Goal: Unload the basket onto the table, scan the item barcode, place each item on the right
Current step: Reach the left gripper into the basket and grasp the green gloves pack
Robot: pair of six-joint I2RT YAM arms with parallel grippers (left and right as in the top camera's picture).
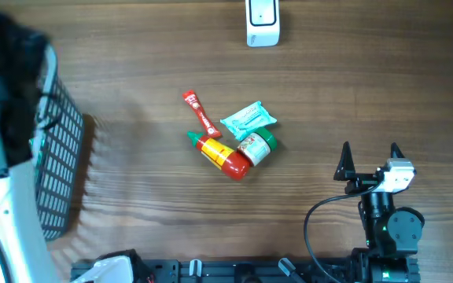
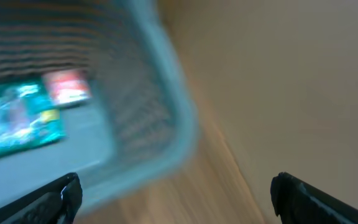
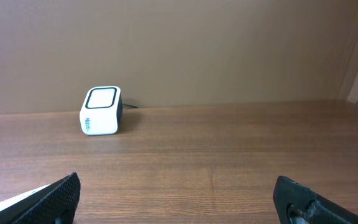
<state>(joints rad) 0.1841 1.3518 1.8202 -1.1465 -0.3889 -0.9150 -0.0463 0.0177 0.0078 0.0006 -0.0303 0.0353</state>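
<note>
1. Left gripper (image 2: 176, 186): the jaws stand wide apart with nothing between them. It hangs over the mesh basket (image 2: 182, 134), which sits at 9 o'clock in the overhead view.
2. The left wrist view is blurred. A teal pouch (image 2: 17, 121) and a red-and-white pack (image 2: 67, 87) lie on the basket floor, just beside each other. Whether they touch cannot be told.
3. Right gripper (image 1: 370, 157): the jaws are spread and empty. It is parked at 4 o'clock, fingers pointing toward 12 o'clock, well apart from every item.
4. Items probably already scanned: 4 lie in a cluster at the centre of the table (image 1: 352, 86).
   - Red stick sachet (image 1: 198, 112), at 11 o'clock in the cluster.
   - Teal packet (image 1: 248, 119), at 1 o'clock.
   - Red sauce bottle (image 1: 222, 156), lying on its side at 6 o'clock.
   - Green-lidded jar (image 1: 256, 146), touching the bottle at 4 o'clock.
5. Barcode scanner (image 1: 262, 22): it stands at 12 o'clock, well apart from the cluster, with nothing in front of it.
6. Progress, as a judgement: the 2 items in the basket are probably not yet scanned, and the 4 on the table are finished. No item is held, so the next cycle begins with a pick from the basket.
</note>
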